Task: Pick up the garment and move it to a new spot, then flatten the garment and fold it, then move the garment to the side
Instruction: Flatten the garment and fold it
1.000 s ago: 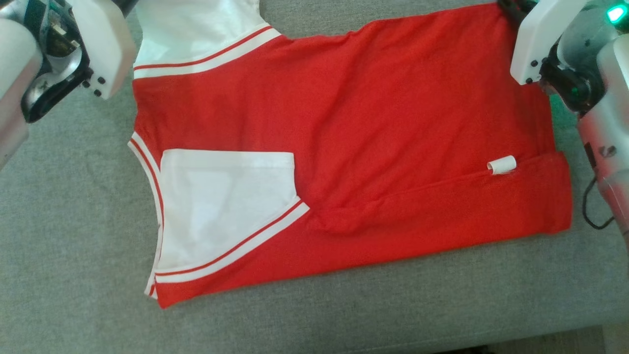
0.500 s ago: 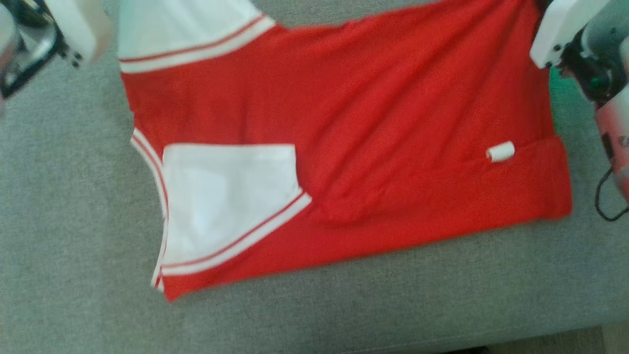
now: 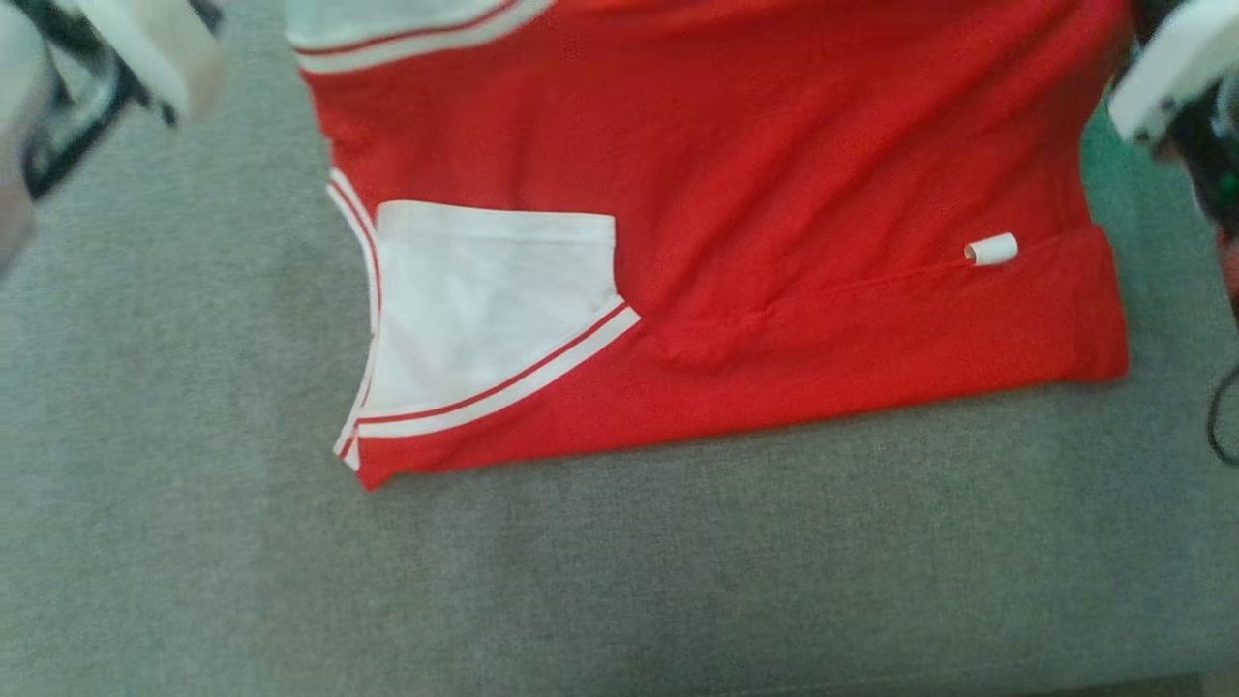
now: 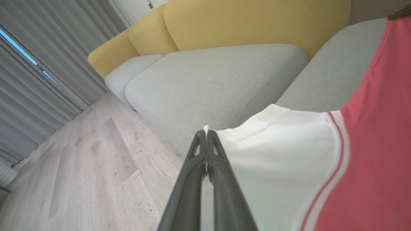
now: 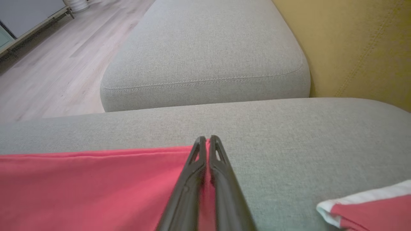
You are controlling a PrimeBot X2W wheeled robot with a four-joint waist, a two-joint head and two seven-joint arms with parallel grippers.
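We're mid-fold here, and both arms have hold of cloth. The left gripper (image 4: 205, 132) has its fingers pressed together on the corner of the far white sleeve (image 4: 276, 154), with a sliver of white poking out at the tips. The right gripper (image 5: 207, 139) has its fingers closed on a red edge of the garment (image 3: 774, 145), cloth running up between them. That's two pinches on the far side, one at each end.

The garment lies spread on the grey sofa cushion (image 3: 581, 581), across the upper half of the head view, its near edge well back from the cushion's front.

What's done, as we read it: the pick-up and the move look finished, and the body is laid out fairly flat. A first fold is in too. The near long edge is turned up over the body, the near white sleeve (image 3: 484, 300) is tucked in on top, and the little white tag (image 3: 991, 250) sits right at the fold line. There's a soft bump in the middle of that turned strip.

What's left, by our judgement: bring the held far edge and sleeve over towards us to match, probably fold once more end to end, then shift the bundle to the side. We'd call it roughly halfway.
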